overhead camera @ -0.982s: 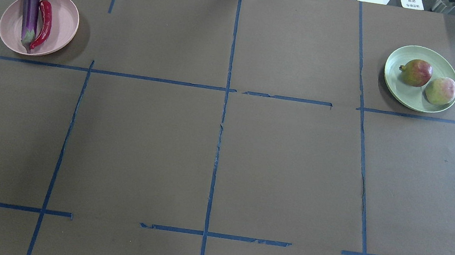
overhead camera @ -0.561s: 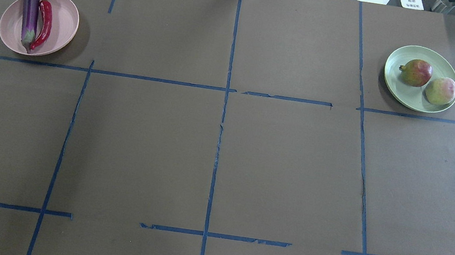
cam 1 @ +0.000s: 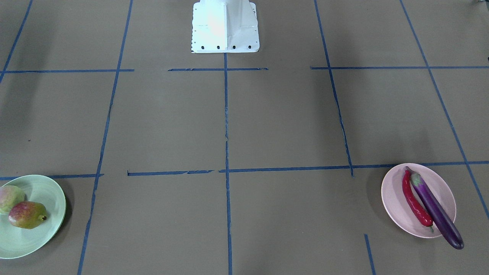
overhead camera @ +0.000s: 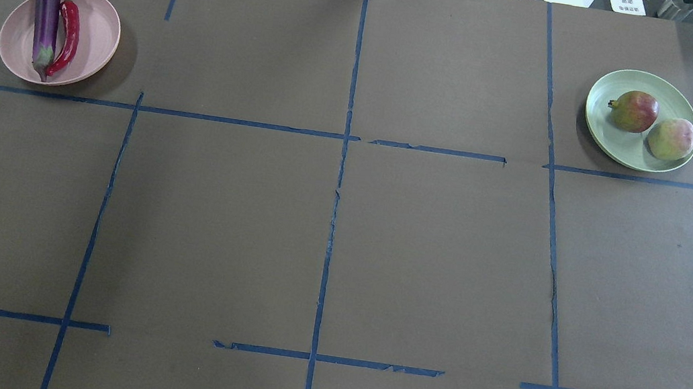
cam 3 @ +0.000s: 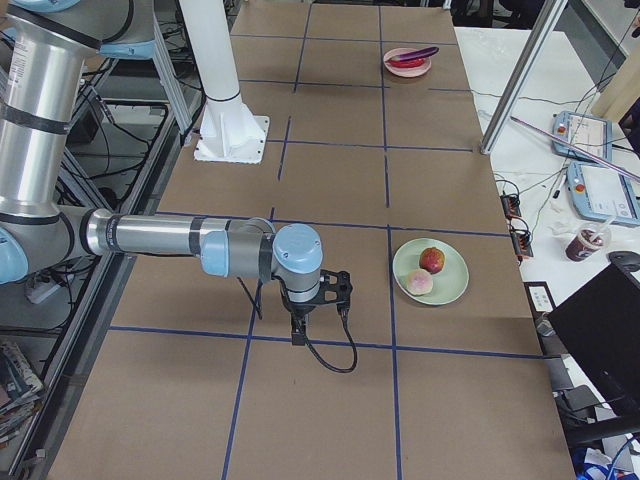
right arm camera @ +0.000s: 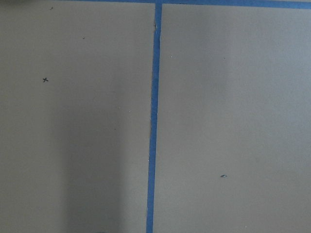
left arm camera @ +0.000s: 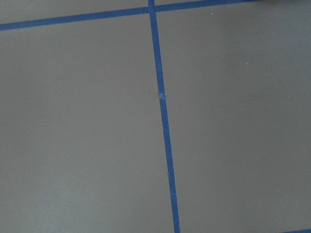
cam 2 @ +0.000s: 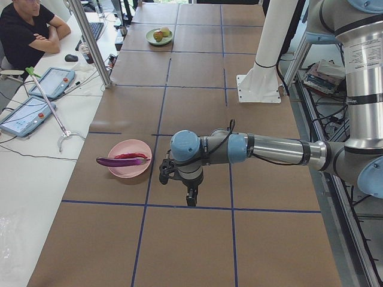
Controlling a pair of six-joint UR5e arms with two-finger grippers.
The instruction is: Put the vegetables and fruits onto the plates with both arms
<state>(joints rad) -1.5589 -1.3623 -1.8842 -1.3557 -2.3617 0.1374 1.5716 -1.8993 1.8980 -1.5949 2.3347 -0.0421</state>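
At the overhead view's upper left, the eggplant point(overhead camera: 47, 10) and chili point(overhead camera: 67, 36) are laid on the pink plate point(overhead camera: 98, 31). At upper right, the pomegranate point(overhead camera: 634, 111) and pale fruit point(overhead camera: 671, 138) are carried by the green plate point(overhead camera: 630, 152). Whether the left jaws or the right jaws are open cannot be told.

The front view's left edge cuts off the green plate point(cam 1: 40, 238) and pale fruit point(cam 1: 9, 198).

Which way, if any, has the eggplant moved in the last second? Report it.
No. The eggplant still overhangs the pink plate at the same spot on its far rim, overhead view.
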